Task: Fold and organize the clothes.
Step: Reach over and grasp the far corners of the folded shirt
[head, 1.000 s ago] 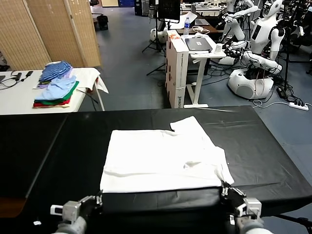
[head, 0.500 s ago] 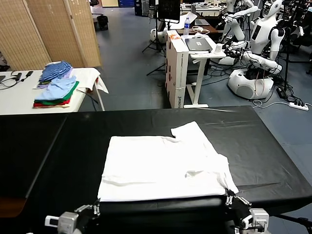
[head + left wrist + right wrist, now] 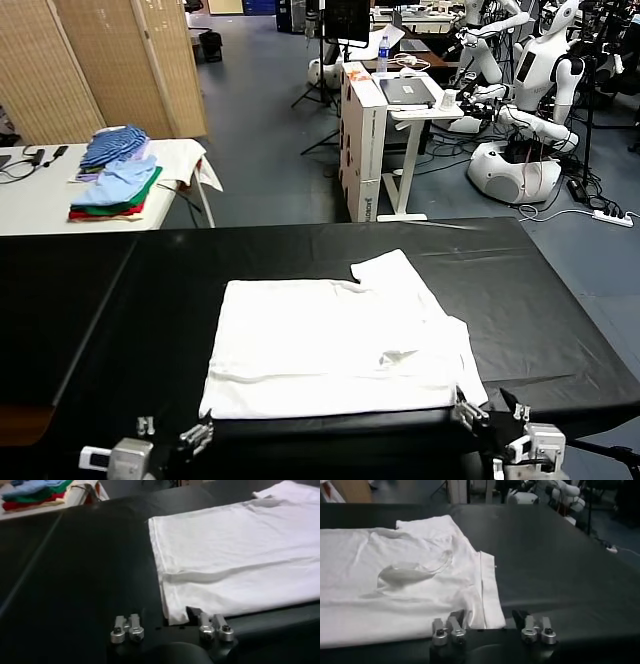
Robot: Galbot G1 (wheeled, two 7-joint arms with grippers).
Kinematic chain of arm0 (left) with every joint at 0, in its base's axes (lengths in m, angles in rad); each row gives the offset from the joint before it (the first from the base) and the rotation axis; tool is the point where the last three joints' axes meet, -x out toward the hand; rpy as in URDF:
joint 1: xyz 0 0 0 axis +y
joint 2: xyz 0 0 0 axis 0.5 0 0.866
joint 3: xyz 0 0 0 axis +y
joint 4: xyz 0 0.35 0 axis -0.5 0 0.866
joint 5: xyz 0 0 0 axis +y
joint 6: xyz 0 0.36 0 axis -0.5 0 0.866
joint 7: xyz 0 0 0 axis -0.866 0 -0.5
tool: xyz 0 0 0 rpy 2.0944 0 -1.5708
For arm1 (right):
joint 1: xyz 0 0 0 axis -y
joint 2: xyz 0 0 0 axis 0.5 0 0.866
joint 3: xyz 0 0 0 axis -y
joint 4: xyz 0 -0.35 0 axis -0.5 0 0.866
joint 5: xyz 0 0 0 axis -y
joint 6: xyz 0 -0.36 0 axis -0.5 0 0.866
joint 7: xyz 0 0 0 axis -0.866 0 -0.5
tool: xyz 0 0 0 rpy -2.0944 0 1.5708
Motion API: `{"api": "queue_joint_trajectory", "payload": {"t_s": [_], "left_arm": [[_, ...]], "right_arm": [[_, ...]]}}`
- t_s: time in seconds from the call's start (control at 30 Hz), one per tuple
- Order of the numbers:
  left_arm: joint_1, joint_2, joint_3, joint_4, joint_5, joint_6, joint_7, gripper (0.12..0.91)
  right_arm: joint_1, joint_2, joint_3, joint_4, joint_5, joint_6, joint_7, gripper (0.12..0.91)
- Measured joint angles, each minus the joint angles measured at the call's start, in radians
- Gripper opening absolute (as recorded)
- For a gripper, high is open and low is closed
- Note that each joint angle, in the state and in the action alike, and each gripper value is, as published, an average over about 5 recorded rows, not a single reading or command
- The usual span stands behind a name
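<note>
Two tools sit at the near edge of the black desk [image 3: 120,300], and both stand with jaws spread and nothing held: the left tool [image 3: 167,628] just beside the near left corner of the white T-shirt [image 3: 335,345], the right tool [image 3: 490,627] at the near right corner, where a sleeve hem lies between its fingers. The T-shirt lies flat across the middle of the desk, partly folded, one sleeve poking out at the far right and a small ridge of slack cloth rucked up near the right side. That ridge is the likeliest trouble: a further fold laid over it would probably trap a crease. Another risk is a jaw catching only the top layer at a corner, peeling the fold apart when lifted, or snagging the black cover beneath
</note>
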Motion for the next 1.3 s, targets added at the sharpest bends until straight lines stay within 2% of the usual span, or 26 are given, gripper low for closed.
{"api": "queue_joint_trajectory", "payload": {"t_s": [0.23, 0.3, 0.37, 0.5, 0.6, 0.7, 0.87, 1.07, 1.3], "left_arm": [[-0.079, 0.039, -0.029, 0.018, -0.161, -0.001, -0.033, 0.907], [-0.123, 0.045, -0.021, 0.043, -0.191, -0.017, -0.04, 0.907], [-0.174, 0.052, -0.01, 0.078, -0.22, -0.059, -0.039, 0.907], [-0.272, 0.077, 0.018, 0.165, -0.27, -0.178, -0.034, 0.907], [-0.345, 0.102, 0.042, 0.235, -0.289, -0.25, -0.045, 0.907], [-0.419, 0.127, 0.068, 0.304, -0.294, -0.287, -0.058, 0.907], [-0.531, 0.156, 0.116, 0.409, -0.277, -0.325, -0.066, 0.907], [-0.624, 0.154, 0.179, 0.52, -0.242, -0.335, -0.066, 0.907], [-0.714, 0.15, 0.24, 0.615, -0.233, -0.279, -0.086, 0.907]], "right_arm": [[0.131, -0.051, -0.016, -0.071, 0.088, 0.04, -0.052, 0.907], [0.187, -0.066, -0.035, -0.111, 0.1, 0.045, -0.065, 0.907], [0.248, -0.081, -0.057, -0.159, 0.086, 0.053, -0.085, 0.907], [0.376, -0.108, -0.119, -0.263, 0.017, 0.075, -0.133, 0.907], [0.467, -0.116, -0.175, -0.337, -0.018, 0.086, -0.154, 0.907], [0.56, -0.114, -0.238, -0.416, -0.04, 0.09, -0.148, 0.907], [0.711, -0.097, -0.346, -0.557, -0.087, 0.073, -0.132, 0.907], [0.851, -0.073, -0.444, -0.7, -0.09, 0.038, -0.13, 0.907], [0.968, -0.045, -0.522, -0.83, -0.086, 0.023, -0.13, 0.907]]}}
